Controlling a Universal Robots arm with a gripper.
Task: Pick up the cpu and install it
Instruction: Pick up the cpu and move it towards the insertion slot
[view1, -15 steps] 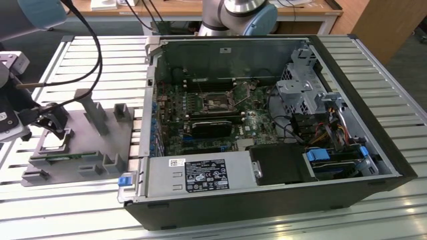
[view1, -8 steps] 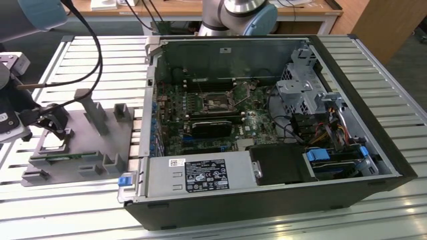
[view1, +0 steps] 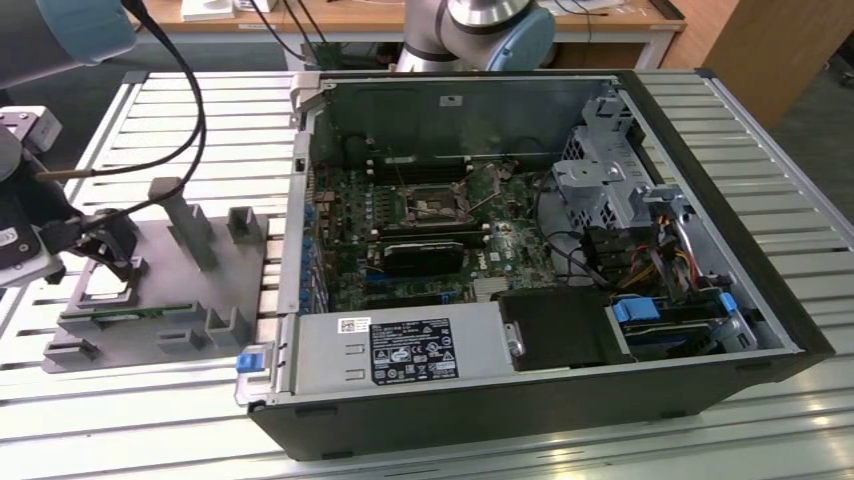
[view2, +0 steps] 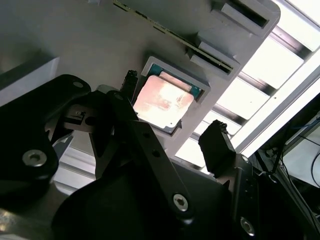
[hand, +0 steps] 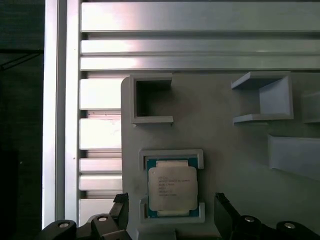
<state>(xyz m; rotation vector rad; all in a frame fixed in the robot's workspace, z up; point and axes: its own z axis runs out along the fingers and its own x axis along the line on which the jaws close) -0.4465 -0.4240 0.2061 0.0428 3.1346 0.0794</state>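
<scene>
The cpu (hand: 171, 187) is a small square chip with a silvery top. It lies flat in a shallow framed pocket of the grey plastic fixture (hand: 225, 165), and it also shows in the second wrist view as the cpu (view2: 162, 102). My gripper (hand: 171, 205) hovers over it, open, with one black finger (hand: 120, 207) on each side of the chip and a gap between fingers and chip. In the exterior view my gripper (view1: 104, 250) hangs over the far-left part of the fixture (view1: 174, 290), at the exterior view's left.
The open computer case (view1: 534, 250) lies on the slatted metal table (view1: 80, 420), to the exterior view's right of the fixture. Its motherboard shows a socket (view1: 434, 205) with a raised lever frame. Upright posts (view1: 187, 225) stand on the fixture beside my gripper.
</scene>
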